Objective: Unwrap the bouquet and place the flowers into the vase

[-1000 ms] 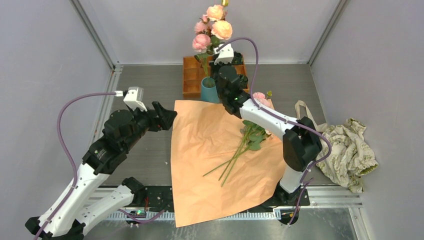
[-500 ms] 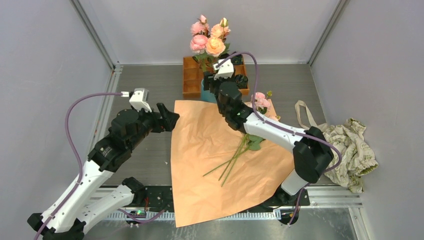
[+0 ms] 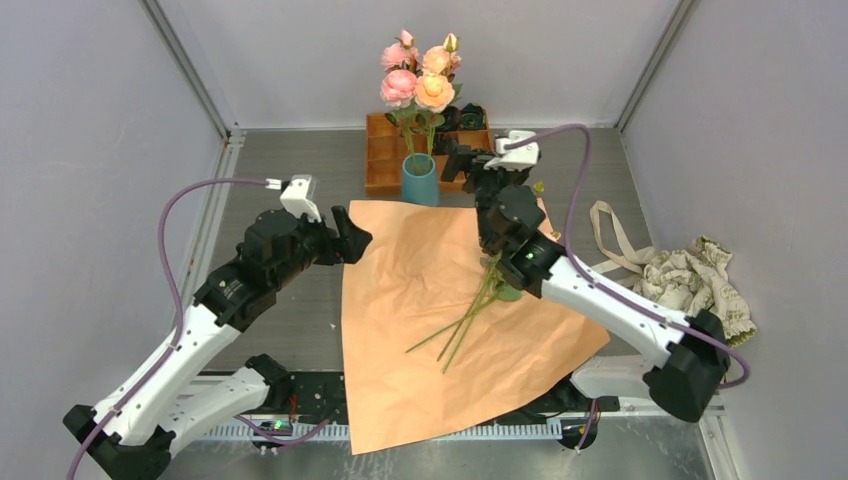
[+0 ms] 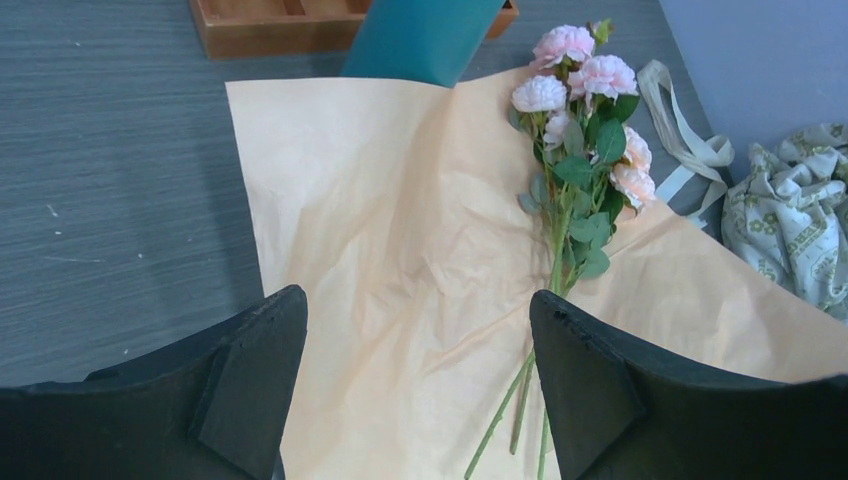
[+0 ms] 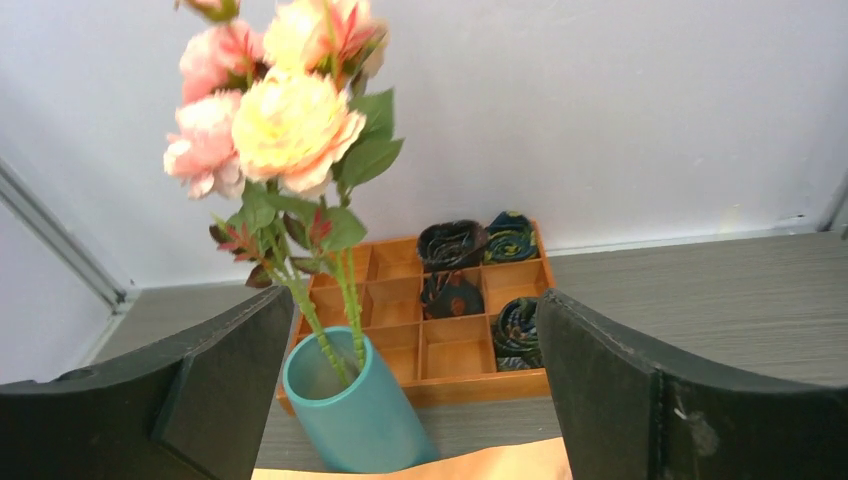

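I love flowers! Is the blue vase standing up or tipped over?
Standing up: the vase sits upright, with flowers rising from its open top.

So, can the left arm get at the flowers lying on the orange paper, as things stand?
Probably yes. The open left end effector faces the flowers across bare paper, and their stems are uncovered. The right arm hangs over the blooms, so the stem end looks the freer approach.

Two white arms (image 3: 186, 348) with black joints, looping purple cables (image 3: 222, 180), broad matte black fingers (image 4: 250, 380), white wrist cameras (image 3: 298, 192)
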`<state>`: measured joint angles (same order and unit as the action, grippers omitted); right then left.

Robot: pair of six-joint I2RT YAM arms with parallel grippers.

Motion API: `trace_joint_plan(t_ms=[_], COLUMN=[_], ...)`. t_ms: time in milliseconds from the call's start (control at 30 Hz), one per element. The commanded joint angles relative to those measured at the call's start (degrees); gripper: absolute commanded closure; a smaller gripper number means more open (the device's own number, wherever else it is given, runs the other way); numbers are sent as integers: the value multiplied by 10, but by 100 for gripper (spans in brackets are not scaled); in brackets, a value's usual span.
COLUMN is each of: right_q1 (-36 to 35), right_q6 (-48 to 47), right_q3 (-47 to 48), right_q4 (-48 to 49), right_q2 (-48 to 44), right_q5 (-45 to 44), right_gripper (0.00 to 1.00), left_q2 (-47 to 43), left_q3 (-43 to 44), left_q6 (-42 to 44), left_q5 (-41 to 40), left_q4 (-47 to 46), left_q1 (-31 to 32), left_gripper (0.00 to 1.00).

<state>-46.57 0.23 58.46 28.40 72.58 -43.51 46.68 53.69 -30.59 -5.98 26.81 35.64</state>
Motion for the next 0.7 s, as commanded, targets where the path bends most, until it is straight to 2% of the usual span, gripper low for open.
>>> trace_joint_plan(t_ms=[0,100,200,300,500,667], right_q1=[-3,-3,-2,-2,-3,-2], right_q6=[30,54,84,106,114,131], right_q3=[-8,-14,-49,-78,-82,-77], right_q4=[-40,-102,-131,-162,-244,-311], right_q2=[-89,-148,-214,-282,-379,-432], right_q5=[-35,-54,-60,-66,-83,-83], right_gripper=[1,1,1,1,0,1], left_q2=[22,58,114,199,363,517], left_q3=[22,48,84,116,153,256], left_q6=[13,36,72,81,49,54], left_q5=[28,-5,-81,-90,-10,14], left_q4=[-34,-32,-28,-44,-124,-114], left_q1=[18,67,157,210,221,221], left_gripper=[18,18,18,18,18,19])
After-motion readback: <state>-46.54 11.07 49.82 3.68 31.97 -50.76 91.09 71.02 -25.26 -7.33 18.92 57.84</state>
